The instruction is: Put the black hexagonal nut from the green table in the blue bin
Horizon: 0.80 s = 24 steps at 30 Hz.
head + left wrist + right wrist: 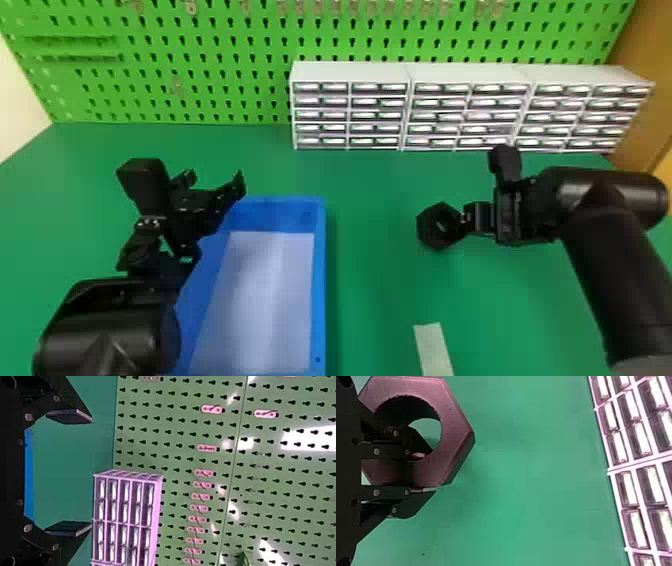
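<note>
In the head view, reckoned from centre: green table (370, 175) spread beneath everything. Rising at 12 o'clock, green pegboard (200, 50). At 2 o'clock, against the pegboard, 3 pale drawer cabinets (350, 72) set side by side. At 7 o'clock, blue bin (320, 280), lined with a pale sheet (270, 295). At 4 o'clock, right gripper (465, 221), jaws closed to a narrow gap on the nut; in the right wrist view, pinching the ring between hole and outer edge. At 9 o'clock, left gripper (212, 180), by the bin's 11 o'clock corner, jaws wide with bare space between. At 4 o'clock too, black hexagonal nut (428, 227), held over the table, well apart from the bin. At 5 o'clock, pale strip (432, 347) on the table.
</note>
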### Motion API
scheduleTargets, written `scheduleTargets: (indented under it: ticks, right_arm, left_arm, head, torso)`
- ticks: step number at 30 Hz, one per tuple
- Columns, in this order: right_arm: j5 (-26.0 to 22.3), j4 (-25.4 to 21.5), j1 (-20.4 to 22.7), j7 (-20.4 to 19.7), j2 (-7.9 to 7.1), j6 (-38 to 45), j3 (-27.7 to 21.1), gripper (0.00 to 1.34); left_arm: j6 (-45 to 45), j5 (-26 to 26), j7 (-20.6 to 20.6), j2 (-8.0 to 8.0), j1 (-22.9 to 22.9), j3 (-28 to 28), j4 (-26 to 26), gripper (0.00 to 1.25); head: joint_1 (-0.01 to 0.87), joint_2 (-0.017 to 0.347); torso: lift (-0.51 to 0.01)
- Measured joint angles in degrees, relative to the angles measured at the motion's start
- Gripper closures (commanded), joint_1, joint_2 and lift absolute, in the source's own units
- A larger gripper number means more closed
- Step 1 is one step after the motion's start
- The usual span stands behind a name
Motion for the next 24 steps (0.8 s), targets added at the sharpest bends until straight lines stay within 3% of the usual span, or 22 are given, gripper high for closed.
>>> scheduleTargets:
  ticks: [24]
  right_arm:
    - [-4.6, -16.9, 7.0, 0.0, -0.17, -10.0, -0.2, 1.02]
  left_arm:
    - [0.0, 0.3, 0.4, 0.0, -0.1, -0.3, 0.1, 0.32]
  head:
    - [0.686, 0.051]
  torso:
    - [-0.097]
